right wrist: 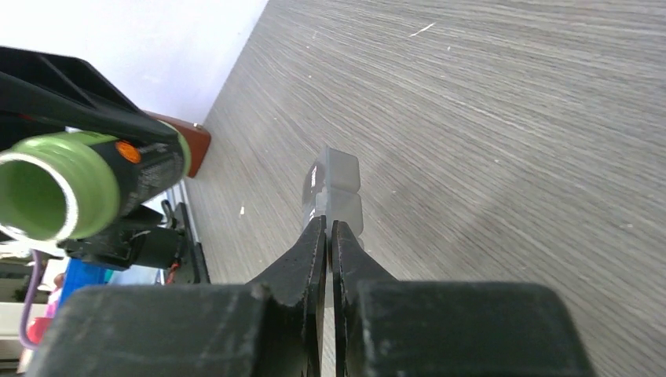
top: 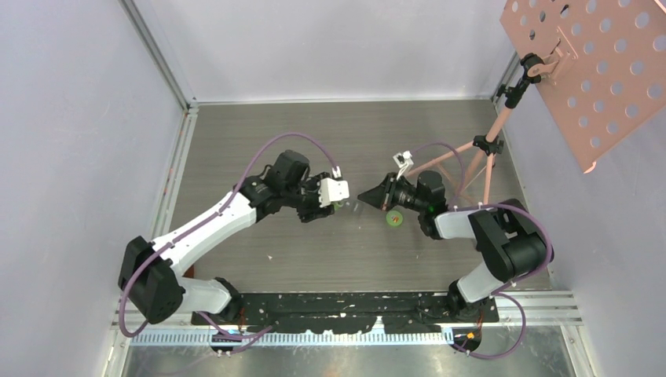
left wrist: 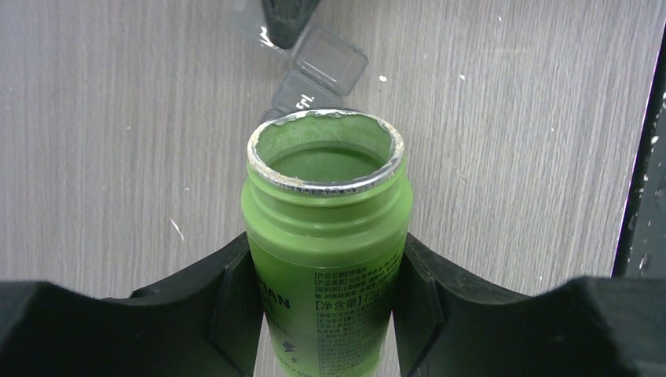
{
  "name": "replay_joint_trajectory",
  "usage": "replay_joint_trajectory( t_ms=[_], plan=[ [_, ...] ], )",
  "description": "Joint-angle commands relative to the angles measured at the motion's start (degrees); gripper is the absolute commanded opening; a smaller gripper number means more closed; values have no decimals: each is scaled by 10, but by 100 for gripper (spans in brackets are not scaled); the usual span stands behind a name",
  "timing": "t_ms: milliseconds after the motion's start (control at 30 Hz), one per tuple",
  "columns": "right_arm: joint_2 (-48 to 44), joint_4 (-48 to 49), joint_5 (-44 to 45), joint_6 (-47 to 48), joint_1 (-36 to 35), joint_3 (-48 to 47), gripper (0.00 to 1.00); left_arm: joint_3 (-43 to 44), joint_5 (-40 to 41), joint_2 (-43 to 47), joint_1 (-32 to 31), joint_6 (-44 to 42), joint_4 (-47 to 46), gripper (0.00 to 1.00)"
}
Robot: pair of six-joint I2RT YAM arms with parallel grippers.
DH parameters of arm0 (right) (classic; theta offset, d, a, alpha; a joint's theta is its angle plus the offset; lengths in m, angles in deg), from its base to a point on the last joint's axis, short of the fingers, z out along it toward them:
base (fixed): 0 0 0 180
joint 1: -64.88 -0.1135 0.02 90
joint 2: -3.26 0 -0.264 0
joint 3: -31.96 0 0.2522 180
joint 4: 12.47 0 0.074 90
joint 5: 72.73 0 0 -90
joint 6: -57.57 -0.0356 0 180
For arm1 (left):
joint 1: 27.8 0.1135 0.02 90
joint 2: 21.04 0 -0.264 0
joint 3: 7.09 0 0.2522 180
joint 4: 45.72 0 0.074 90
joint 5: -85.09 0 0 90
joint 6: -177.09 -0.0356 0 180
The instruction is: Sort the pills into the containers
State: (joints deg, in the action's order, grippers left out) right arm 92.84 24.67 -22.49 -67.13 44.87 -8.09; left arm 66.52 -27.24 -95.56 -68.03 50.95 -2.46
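Left tool [left wrist: 326, 314] pinches the open green bottle [left wrist: 326, 228], mouth free for filling; right tool [right wrist: 330, 236] pinches the clear pill case [right wrist: 336, 188] beside it.

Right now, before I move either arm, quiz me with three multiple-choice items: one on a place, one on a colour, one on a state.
1. Where is the bottle?
A. Lying on the table
B. Between the jaws of the left gripper
C. On the stand

2. What colour is the bottle?
A. Green
B. White
C. Blue

3. The jaws of the right gripper are:
A. Wide open
B. Shut on the clear case
C. Out of view

Answers: B, black jaws press both its sides; A, body and neck are green; B, the tips pinch the case's edge.
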Motion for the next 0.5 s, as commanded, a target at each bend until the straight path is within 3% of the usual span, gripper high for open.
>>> replay_joint_trajectory(
  t_ms=[0,133,300,467],
  plan=[
    [-8,93,-7,-75,-16,21,6,34,38,-22,-20,-58,46,0],
    [5,167,5,-153,-35,39,6,70,97,-66,-44,-90,103,0],
    [19,254,31,-234,-61,50,6,78,110,-86,-50,-98,108,0],
    [6,265,42,-257,-69,53,6,83,128,-94,-55,-100,111,0]
  ],
)
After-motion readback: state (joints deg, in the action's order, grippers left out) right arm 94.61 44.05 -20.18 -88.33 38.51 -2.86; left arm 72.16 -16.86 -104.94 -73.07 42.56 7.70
